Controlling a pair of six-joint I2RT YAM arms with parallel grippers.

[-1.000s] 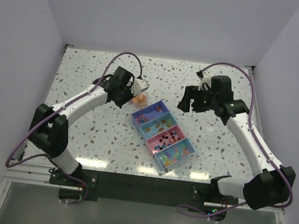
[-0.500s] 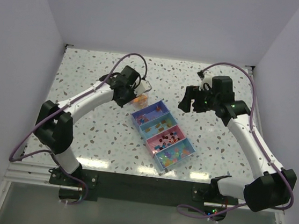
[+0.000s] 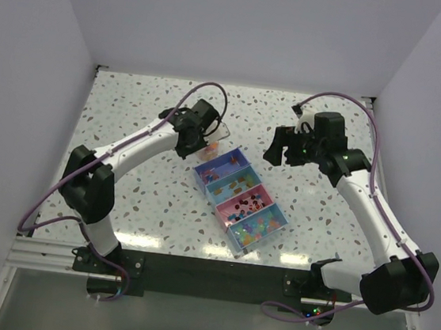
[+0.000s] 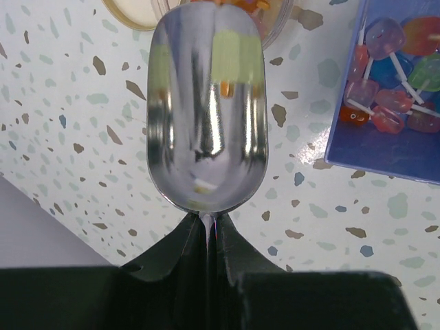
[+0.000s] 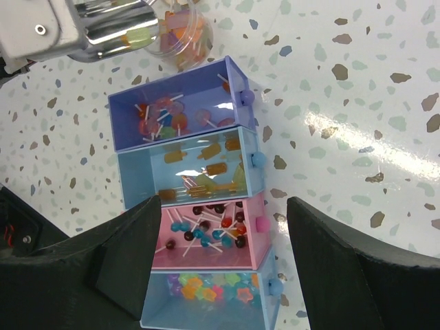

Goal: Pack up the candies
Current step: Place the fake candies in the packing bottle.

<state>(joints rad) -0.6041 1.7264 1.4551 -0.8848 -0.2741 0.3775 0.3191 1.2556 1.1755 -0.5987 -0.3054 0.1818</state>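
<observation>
My left claw [image 4: 208, 237] is pinched tight on the thin handle of a shiny metal scoop [image 4: 206, 117], its two fingers meeting with no gap that I can see; the scoop's bowl reaches away from me to the rim of a small clear jar [image 4: 278, 15] standing on the speckled counter [image 4: 82, 158]; the nearest candies [image 5: 184, 31] are the orange ones inside that jar, right at the scoop's far tip and well ahead of my fingers; the bowl mirrors them, and I cannot tell whether any lie in it; to the right of the scoop is the corner of the box [image 5: 254, 158], whose end compartment, a purple-blue one, holds pink and red sweets on little sticks; my right claw [image 5: 227, 234] hangs spread wide over bare counter beside the box with nothing between its fingers; beside it the four compartments lie in a row: the purple-blue one nearest the jar, then a pale blue one with amber pieces, then a pink one with dark, red and blue sweets ahead of my open fingers, then another pale blue one with mixed bright shapes; the jar stands just beside the purple-blue end, and I cannot tell whether it touches it.
</observation>
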